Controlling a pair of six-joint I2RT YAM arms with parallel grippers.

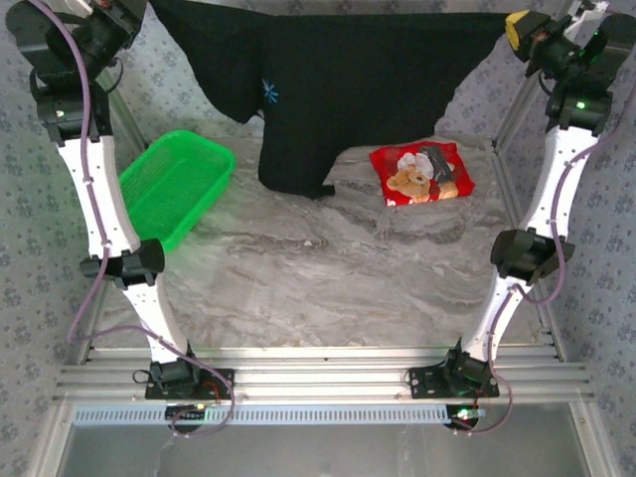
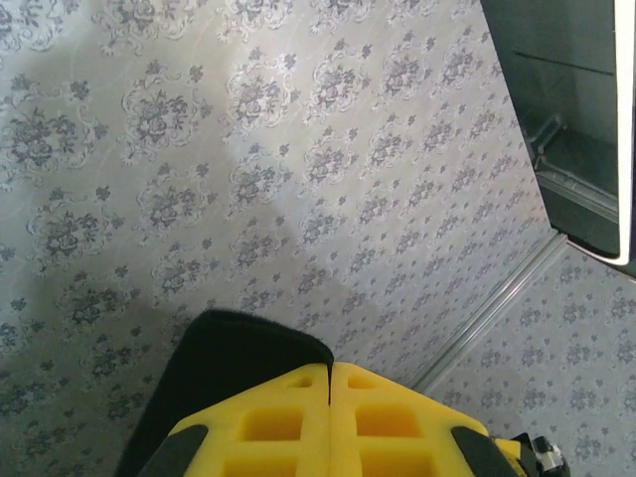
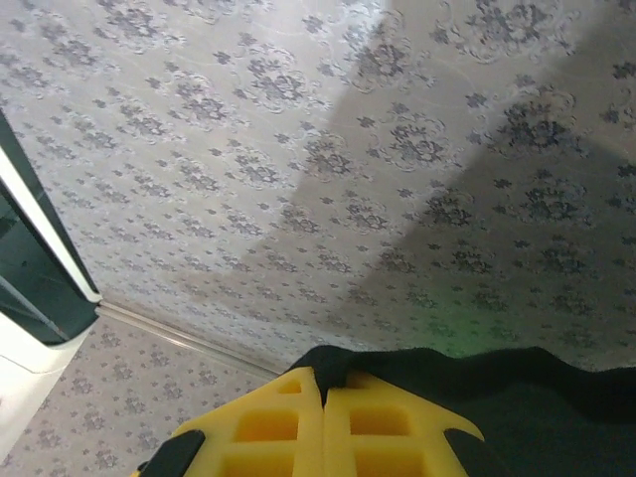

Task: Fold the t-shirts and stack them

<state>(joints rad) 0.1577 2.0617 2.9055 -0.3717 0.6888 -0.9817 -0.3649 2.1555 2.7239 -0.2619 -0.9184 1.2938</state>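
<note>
Marble table (image 1: 298,278) — red t-shirt (image 1: 421,173), black t-shirt (image 1: 338,89) aloft

Grey marbled table (image 1: 328,278) with green mesh basket (image 1: 174,187) at left, folded red tee (image 1: 421,173) at right

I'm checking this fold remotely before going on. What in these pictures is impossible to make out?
Black t-shirt: left end of upper edge cut off by the frame top, top view.
Blue mark on it: too small to read, top view.
Table: far part hidden behind the hanging shirt, top view.
Left gripper and right gripper: shut jaws hide how much cloth each pinches, wrist views.
Red t-shirt: inner layers hidden under its top face, top view.
</note>
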